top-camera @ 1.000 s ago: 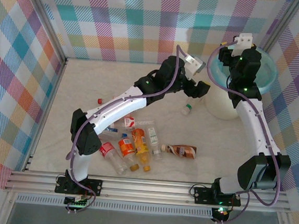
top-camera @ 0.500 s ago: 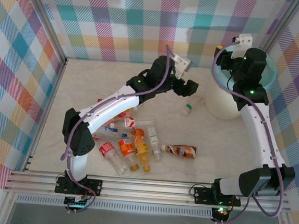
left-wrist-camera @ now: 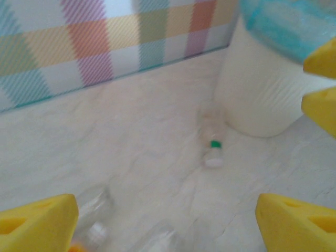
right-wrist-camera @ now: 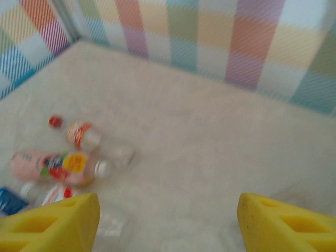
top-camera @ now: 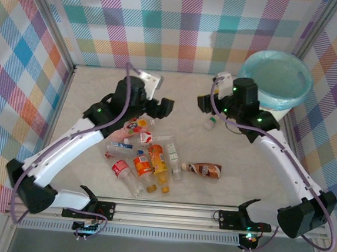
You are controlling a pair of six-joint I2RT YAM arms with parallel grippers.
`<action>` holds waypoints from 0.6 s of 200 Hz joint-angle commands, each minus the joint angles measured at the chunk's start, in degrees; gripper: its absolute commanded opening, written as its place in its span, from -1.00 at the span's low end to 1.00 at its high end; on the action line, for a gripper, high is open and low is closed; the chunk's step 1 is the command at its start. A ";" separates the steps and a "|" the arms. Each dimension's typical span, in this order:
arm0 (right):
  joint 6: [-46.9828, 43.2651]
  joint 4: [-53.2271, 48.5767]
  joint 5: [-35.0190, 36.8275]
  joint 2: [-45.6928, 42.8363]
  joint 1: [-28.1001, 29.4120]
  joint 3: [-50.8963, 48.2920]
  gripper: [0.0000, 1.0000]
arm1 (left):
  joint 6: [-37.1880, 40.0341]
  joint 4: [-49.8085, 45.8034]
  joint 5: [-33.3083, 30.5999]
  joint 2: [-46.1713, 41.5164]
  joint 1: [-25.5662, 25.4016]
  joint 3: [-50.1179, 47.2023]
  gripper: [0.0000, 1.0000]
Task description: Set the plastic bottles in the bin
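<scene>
My left gripper (top-camera: 164, 107) hangs released above the tabletop (top-camera: 242, 162), its fingers spread wide with nothing between them. It is just past the far edge of the heap of plastic bottles (top-camera: 148, 158). In my left wrist view the left gripper (left-wrist-camera: 168, 226) shows both yellow fingertips (left-wrist-camera: 37, 220) at the lower corners with clear bottles on the tabletop (left-wrist-camera: 131, 136) between. My right gripper (top-camera: 202, 103) is also unclenched and empty, hovering near the middle of the tabletop and turned toward the left one. Its yellow fingertips (right-wrist-camera: 286, 223) stand apart in the right wrist view, where the right gripper (right-wrist-camera: 168, 226) looks out over pale tabletop (right-wrist-camera: 184, 131). Most of the plastic bottles lie on their sides in a loose cluster toward the near left. A brown-labelled bottle (top-camera: 205, 170) lies at the cluster's right end, and a red-labelled bottle (top-camera: 120, 169) lies near its front. My right wrist view is blurred, but it catches a pink bottle (right-wrist-camera: 47, 165) and an orange-labelled bottle (right-wrist-camera: 84, 135) beside it. One small clear bottle with a green band (top-camera: 211, 122) lies alone. It is just below my right gripper and close to the foot of the bin (top-camera: 288, 107), though not touching it as far as I can tell. My left wrist view shows that small clear bottle (left-wrist-camera: 213, 149) near the bin's cream wall (left-wrist-camera: 262, 89). The bin stands upright in the far right corner, its blue-green liner folded over the rim.
</scene>
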 commanded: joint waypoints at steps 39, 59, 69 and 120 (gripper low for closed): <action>9.79 -5.41 -0.41 10.22 11.10 0.31 0.46 | -8.49 -17.73 -11.26 -16.20 1.89 -11.16 0.82; 11.35 -6.99 0.53 14.08 13.78 0.52 0.49 | -12.48 -19.72 -11.61 -20.60 2.09 -15.23 0.83; 11.94 -7.87 1.44 15.91 15.07 0.41 0.52 | -14.46 -20.73 -11.10 -22.35 2.09 -16.86 0.83; 14.99 -10.44 4.66 22.38 19.35 -1.71 0.59 | -19.37 -22.26 -10.46 -27.31 2.10 -23.42 0.84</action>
